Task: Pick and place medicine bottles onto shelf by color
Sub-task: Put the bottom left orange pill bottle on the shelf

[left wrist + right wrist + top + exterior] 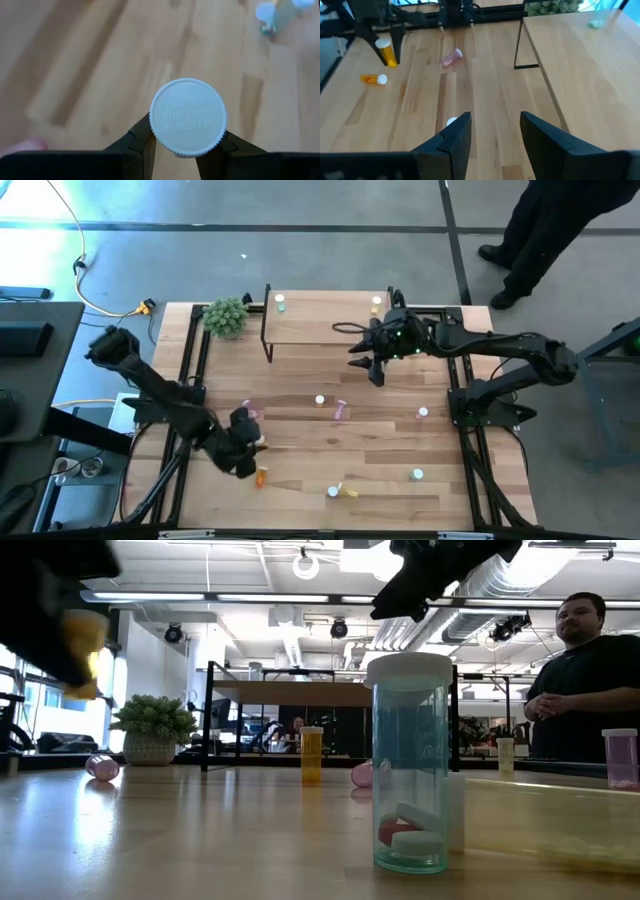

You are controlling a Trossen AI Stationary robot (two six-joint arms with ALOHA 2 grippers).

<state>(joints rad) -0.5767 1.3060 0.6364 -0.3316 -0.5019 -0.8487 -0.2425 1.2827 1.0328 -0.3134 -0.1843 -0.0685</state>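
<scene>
We hold an orange bottle (258, 442) in our left gripper (247, 448), at the lower left of the high view. In the left wrist view its two fingers (141, 145) press on the sides of this bottle just under the white cap (188, 117), so the bottle hangs upright and the cap faces the camera. We think this grip is good for setting it down standing. In the right wrist view the bottle is clear of the table, so the pick step looks done and the carry to the shelf (320, 330) comes next.

Our right gripper (366, 358) is at the upper middle of the high view, at the front edge of the shelf on its right part. Its fingers (456, 135) stand apart and hold nothing; only the table shows between them. It is moving there, perhaps to leave the way free.

The shelf is in the upper middle of the frame, beside the plant (226, 316). Two bottles already stand on it: a green one (281, 304) at the left back corner and a yellowish one (376, 304) at the right back corner. We judge that each colour gets its own place, so the orange one should go apart from both.

On the table remain a second orange bottle (262, 476) lying just below our left gripper, a pink one (342, 409) lying in the middle, a yellow one (342, 491) lying at the bottom, and a green one (416, 475) at the lower right. Most of the work is still left.
</scene>
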